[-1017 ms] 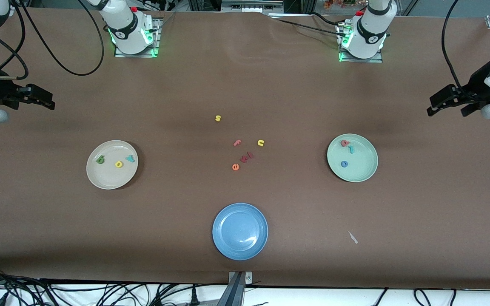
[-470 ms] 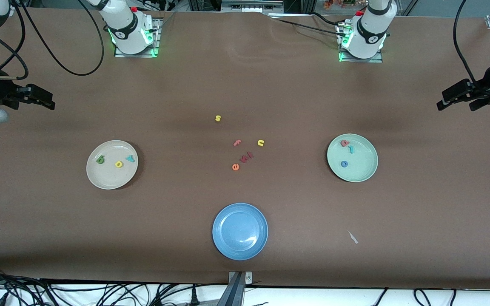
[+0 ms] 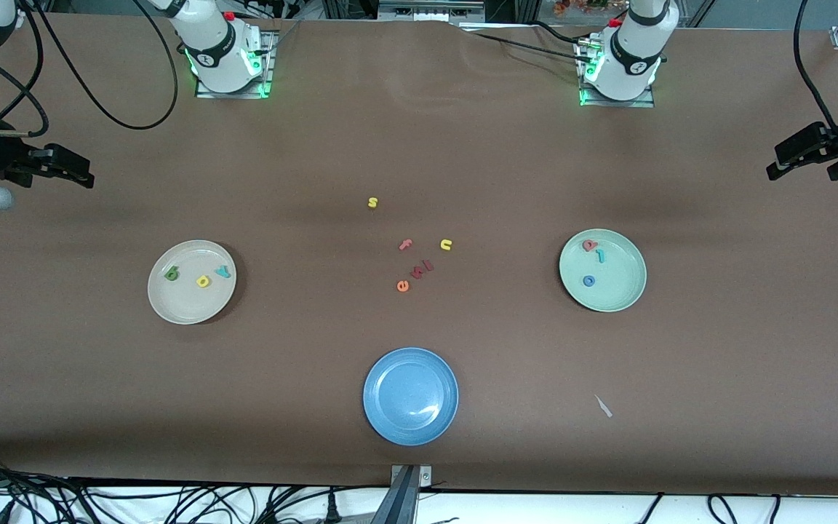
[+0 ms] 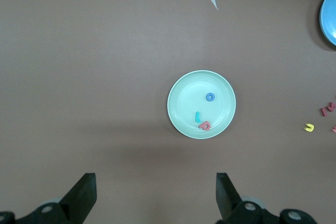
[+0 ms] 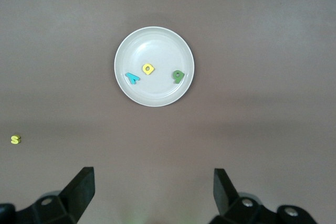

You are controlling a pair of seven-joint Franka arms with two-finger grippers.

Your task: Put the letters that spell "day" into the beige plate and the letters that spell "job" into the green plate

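**Both words sit in their plates; we find both claws wide and empty**

Nearest the front camera, by the tabletop's front edge, lies the round glossy blue plate (image 3: 410,395), bare. Farther in, the round cream-beige plate (image 3: 191,282) toward the right arm's end holds the small green looped letter (image 3: 171,274), yellow looped letter (image 3: 203,281) and teal y (image 3: 223,272). The round mint-green plate (image 3: 602,270) toward the left arm's end holds the blue ring o (image 3: 589,280), teal hooked j (image 3: 600,255) and salmon-red looped letter (image 3: 589,245). Between the plates lie spare letters, among them an orange e (image 3: 402,286) and a yellow u (image 3: 446,244).

We judge the sorting done. The letters look light, flat and small; any regrasp should pinch across a stem, low against the plate.

The right claw (image 3: 70,169) and left claw (image 3: 804,148) wait over the tabletop's end edges, spread wide, gripping nothing.
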